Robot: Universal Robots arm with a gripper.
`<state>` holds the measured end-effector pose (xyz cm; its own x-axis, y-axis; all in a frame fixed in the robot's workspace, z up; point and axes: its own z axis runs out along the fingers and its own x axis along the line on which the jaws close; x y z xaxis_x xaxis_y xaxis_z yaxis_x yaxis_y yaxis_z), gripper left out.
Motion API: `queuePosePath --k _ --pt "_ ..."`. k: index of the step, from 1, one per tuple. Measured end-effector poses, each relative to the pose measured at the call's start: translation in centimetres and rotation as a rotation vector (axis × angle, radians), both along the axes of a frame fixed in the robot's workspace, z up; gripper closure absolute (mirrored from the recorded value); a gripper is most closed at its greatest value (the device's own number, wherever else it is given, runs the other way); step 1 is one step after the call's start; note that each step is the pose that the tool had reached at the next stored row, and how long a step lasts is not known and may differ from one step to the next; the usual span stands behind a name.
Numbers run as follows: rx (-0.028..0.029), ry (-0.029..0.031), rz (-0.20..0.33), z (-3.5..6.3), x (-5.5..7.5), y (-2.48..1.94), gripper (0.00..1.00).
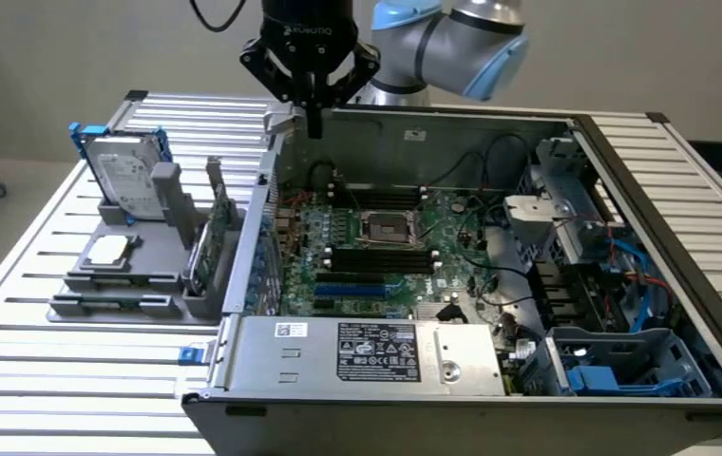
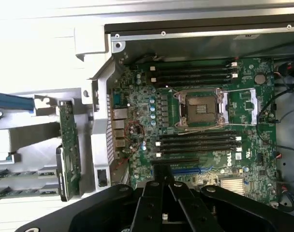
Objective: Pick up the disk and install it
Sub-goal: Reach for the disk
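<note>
- The disk (image 1: pixel 126 174) stands upright in a grey holder (image 1: pixel 145 256), outside the computer case (image 1: pixel 463 133) on the exterior view's left, probably so its edges can be gripped.
- The gripper (image 1: pixel 314 122) hangs above the motherboard, fingers pressed together and empty.
- A blue drive cage (image 1: pixel 627 366) in the case's right front corner is likely where the disk goes.

"ROBOTIQ" stands on the gripper (image 1: pixel 315 128) above the motherboard (image 2: pixel 243 101). White letters on the board beside its CPU socket (image 2: pixel 200 107) probably read "DELL". The power supply label (image 1: pixel 378 339) is illegible.
</note>
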<state>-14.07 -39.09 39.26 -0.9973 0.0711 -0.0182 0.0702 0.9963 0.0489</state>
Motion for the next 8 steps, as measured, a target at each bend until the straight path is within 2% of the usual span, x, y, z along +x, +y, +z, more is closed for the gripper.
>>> queuePosePath --k 8 --pt "0.0033 0.0020 0.000 0.00 -2.4 1.20 0.89"
